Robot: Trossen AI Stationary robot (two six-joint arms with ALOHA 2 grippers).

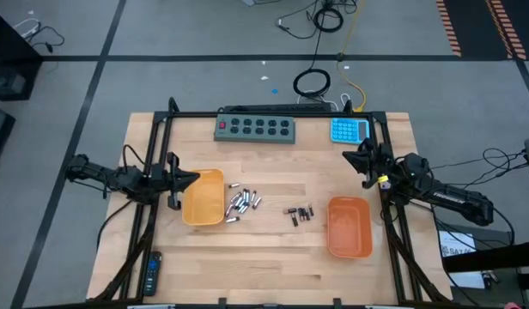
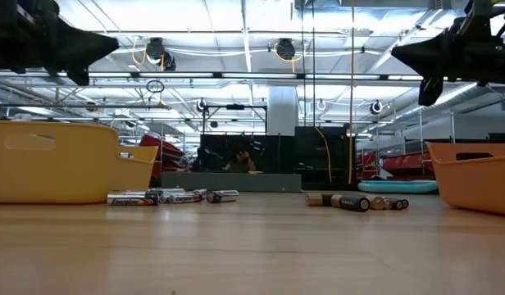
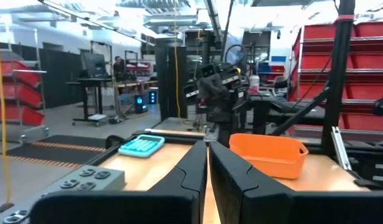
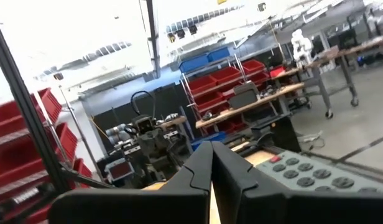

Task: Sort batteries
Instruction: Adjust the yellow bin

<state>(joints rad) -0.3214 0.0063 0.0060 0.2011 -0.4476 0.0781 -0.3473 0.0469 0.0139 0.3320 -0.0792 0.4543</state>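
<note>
The batteries lie on the wooden table in two loose groups. Silvery-white ones (image 1: 240,203) (image 2: 166,197) are beside the yellow tray (image 1: 203,196). Smaller black ones (image 1: 300,214) (image 2: 351,201) are left of the orange tray (image 1: 349,227). My left gripper (image 1: 196,178) (image 3: 207,149) is shut and empty, held above the yellow tray's far edge at the table's left. My right gripper (image 1: 346,155) (image 4: 211,149) is shut and empty at the table's right, above the wood between the blue calculator and the orange tray. Both are raised well clear of the table.
A grey power strip (image 1: 256,128) and a blue calculator (image 1: 349,130) lie along the far edge. A dark remote (image 1: 152,273) lies at the near left corner. Bare wood spreads across the table's near half. A black frame borders the table's sides.
</note>
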